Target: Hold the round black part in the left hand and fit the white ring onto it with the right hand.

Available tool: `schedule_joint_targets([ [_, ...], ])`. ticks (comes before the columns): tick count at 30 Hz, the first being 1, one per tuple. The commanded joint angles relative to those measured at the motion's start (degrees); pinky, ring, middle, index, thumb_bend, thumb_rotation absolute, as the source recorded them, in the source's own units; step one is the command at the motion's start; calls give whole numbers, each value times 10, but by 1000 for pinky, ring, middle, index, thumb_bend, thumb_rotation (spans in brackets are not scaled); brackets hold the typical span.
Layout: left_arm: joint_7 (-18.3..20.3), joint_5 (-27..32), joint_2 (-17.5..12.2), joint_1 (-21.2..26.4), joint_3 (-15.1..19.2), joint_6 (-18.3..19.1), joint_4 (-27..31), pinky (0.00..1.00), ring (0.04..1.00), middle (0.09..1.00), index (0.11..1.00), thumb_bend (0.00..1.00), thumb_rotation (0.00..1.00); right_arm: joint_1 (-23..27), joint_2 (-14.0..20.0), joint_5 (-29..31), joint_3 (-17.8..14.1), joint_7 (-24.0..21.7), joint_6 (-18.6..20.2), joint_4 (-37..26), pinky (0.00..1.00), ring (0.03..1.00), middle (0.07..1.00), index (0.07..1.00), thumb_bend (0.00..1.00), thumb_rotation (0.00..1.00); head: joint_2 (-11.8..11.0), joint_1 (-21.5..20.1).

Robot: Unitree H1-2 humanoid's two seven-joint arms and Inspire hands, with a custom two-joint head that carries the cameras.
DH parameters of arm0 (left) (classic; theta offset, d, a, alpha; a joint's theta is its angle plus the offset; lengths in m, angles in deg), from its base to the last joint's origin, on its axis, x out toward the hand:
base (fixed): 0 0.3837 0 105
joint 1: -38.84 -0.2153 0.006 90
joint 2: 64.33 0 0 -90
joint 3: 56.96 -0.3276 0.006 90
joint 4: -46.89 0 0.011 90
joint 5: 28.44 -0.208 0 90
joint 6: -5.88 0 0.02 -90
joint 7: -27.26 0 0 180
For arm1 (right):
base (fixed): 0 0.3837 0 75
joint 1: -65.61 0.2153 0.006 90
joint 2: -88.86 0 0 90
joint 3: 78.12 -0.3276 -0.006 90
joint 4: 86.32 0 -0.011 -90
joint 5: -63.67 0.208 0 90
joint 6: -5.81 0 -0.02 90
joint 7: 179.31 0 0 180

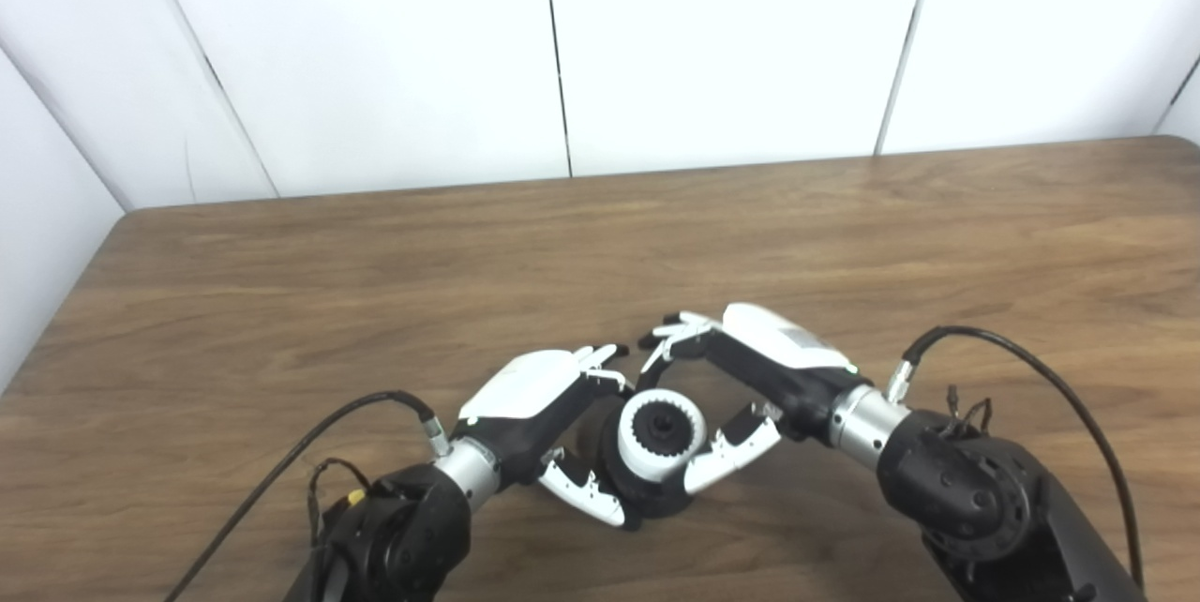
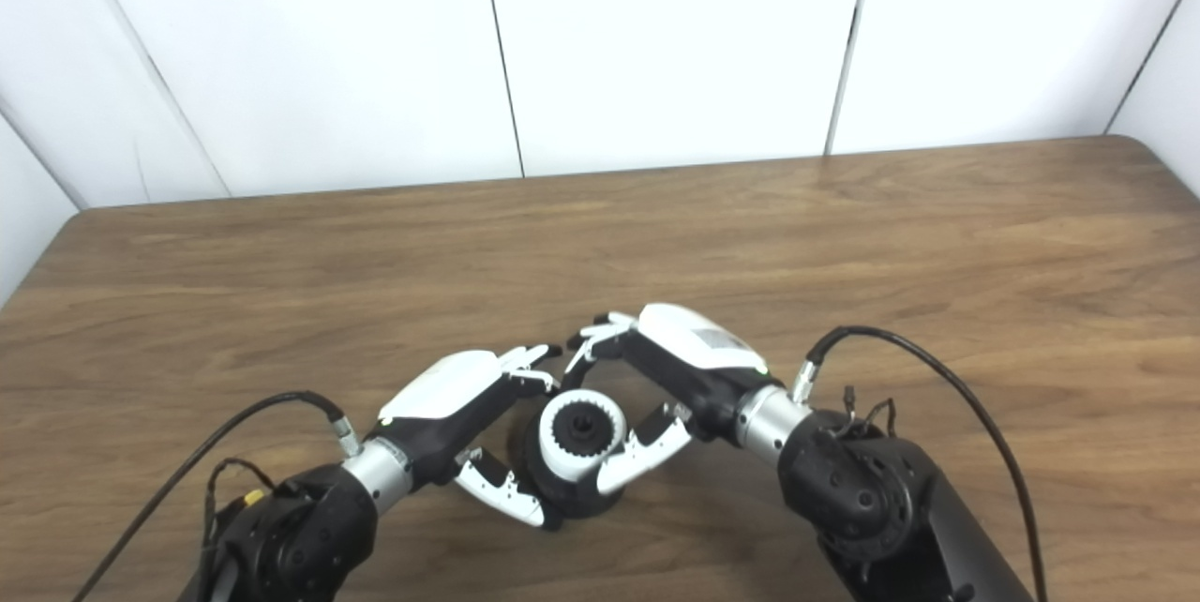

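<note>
Wood-grain table [image 1: 656,236] runs back to plain white wall panels [image 1: 731,39] with dark seams. Near its front edge, the black part [image 1: 656,495] stands between both hands, with the white ring [image 1: 662,434] seated on top. The left hand [image 1: 548,414] grasps the part; the right hand [image 1: 750,377] pinches the ring.

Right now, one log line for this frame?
left hand: shut on black part | right hand: on white ring | ring: atop part | table: under part

Brown wooden table [image 1: 656,236], round black part [image 1: 656,501] standing on it
</note>
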Motion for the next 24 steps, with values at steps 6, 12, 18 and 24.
schedule_joint_targets([
  [6, -13, -7, 2, 17, 8, -3, 14, 938, 1000, 1000, 699, 936, 283, 20, -1, -3, -4, -12, -4, -9, 881, 967, 888, 698, 1000, 388, 0, 0],
  [12, -12, -11, 2, 18, 7, -2, 14, 938, 1000, 1000, 701, 937, 282, 21, -1, 0, -9, -8, -10, -7, 868, 962, 892, 709, 1000, 439, 0, 1],
  [18, -7, -14, 1, 18, 6, -1, 13, 911, 1000, 1000, 706, 944, 281, 17, -10, 38, -38, 7, -14, -7, 829, 948, 899, 726, 1000, 454, 1, 3],
  [24, -4, -14, -1, 19, 6, -3, 10, 935, 1000, 1000, 734, 960, 274, 17, -9, 49, -54, 10, -5, -12, 818, 951, 914, 750, 1000, 451, -1, 2],
])
